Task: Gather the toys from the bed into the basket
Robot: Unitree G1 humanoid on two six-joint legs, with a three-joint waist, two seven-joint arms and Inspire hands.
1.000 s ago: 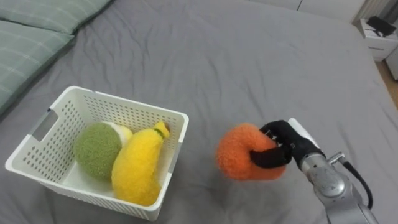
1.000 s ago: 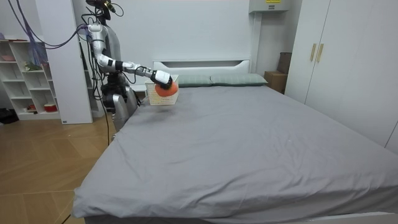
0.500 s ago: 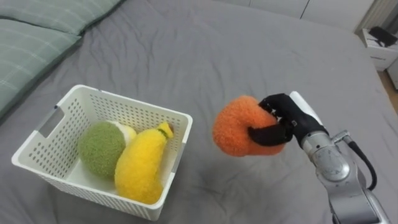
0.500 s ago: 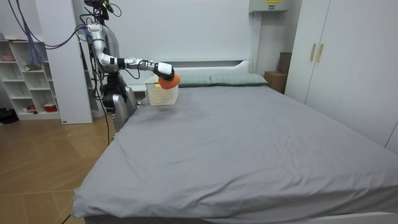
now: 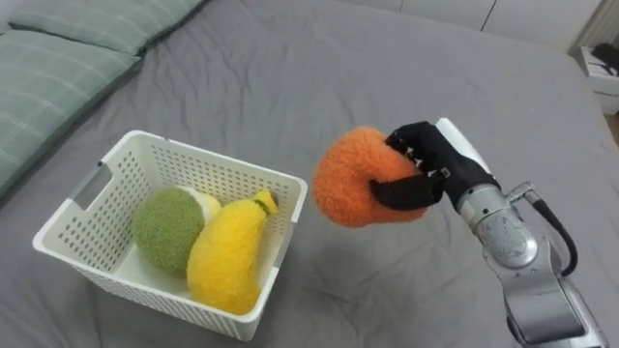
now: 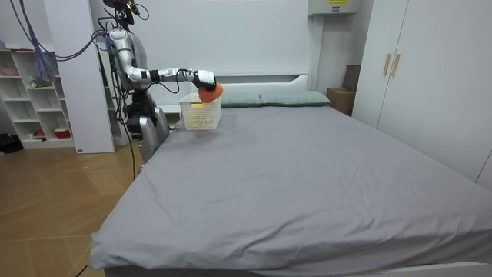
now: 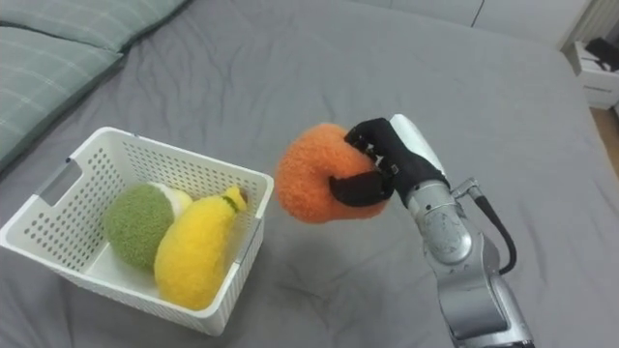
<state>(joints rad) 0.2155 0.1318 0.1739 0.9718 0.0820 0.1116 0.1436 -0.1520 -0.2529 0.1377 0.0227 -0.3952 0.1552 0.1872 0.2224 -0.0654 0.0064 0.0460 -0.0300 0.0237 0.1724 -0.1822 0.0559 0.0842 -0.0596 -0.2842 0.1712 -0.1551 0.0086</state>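
Orange and fluffy, the round plush toy (image 5: 350, 179) hangs in the air just right of the white plastic lattice basket (image 5: 222, 169). The black right hand (image 5: 427, 174) has fingers and thumb clamped on its right side. The basket holds a yellow plush banana (image 5: 227, 256) and a green plush ball (image 5: 162, 227). If the hand lets go too early, I think the toy may strike the basket's right rim and roll away.

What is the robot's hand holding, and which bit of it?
The right hand holds the fuzzy orange toy, fingers and thumb curled round its right side, in the air beside the basket.
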